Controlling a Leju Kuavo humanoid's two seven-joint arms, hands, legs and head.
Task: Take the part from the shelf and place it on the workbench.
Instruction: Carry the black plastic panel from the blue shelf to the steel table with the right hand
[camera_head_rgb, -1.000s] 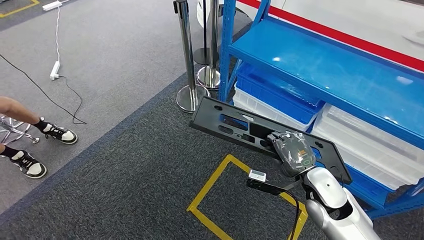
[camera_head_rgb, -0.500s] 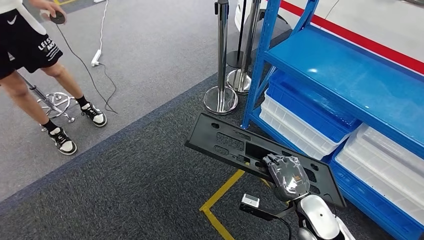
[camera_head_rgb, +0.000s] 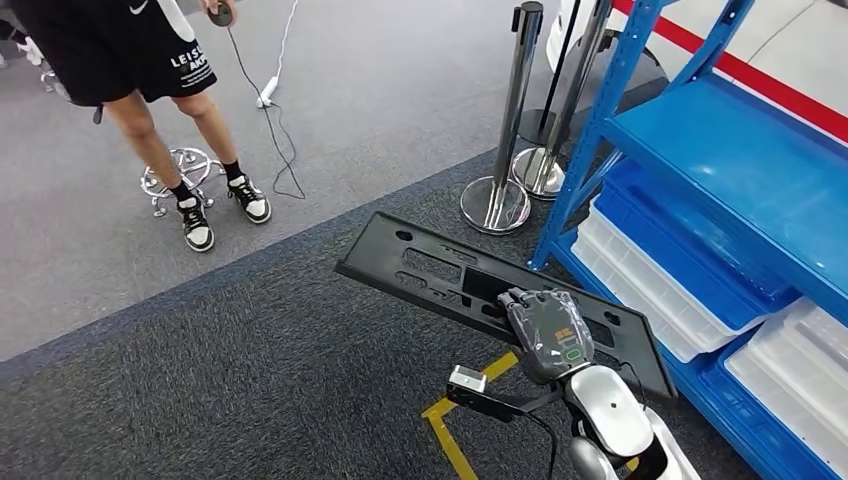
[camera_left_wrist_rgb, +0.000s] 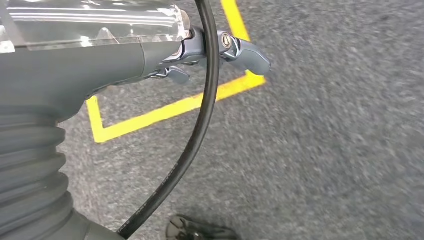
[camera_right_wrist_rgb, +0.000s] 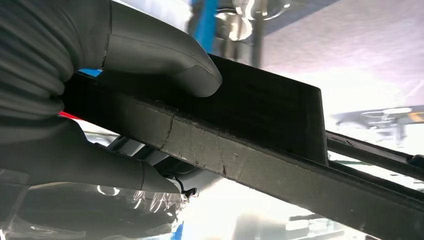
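One part in hand, off the shelf

Right hand (camera_head_rgb: 548, 333) at 5 o'clock in the head view, clamped on the part (camera_head_rgb: 440, 272): a long flat black panel with cutouts, held roughly level above the carpet, running from centre toward 4 o'clock. Right wrist view: thumb (camera_right_wrist_rgb: 165, 60) on one face of the part's edge, fingers (camera_right_wrist_rgb: 100, 167) on the other, firm grasp.

Left hand (camera_left_wrist_rgb: 220, 50) hangs over the carpet, nothing in it; fingers are open, released. A black cable (camera_left_wrist_rgb: 197, 125) crosses that view.

Shelf (camera_head_rgb: 740, 160), blue, at 2–3 o'clock, with white and blue bins (camera_head_rgb: 660, 290) on its lower level. Part's far end is near the shelf post but apart from it. Yellow tape (camera_head_rgb: 450, 430) on the floor under the part. Two stanchions (camera_head_rgb: 505, 130) at 12–1 o'clock. A person (camera_head_rgb: 150, 70) stands at 10–11 o'clock beside a stool base (camera_head_rgb: 170, 175).
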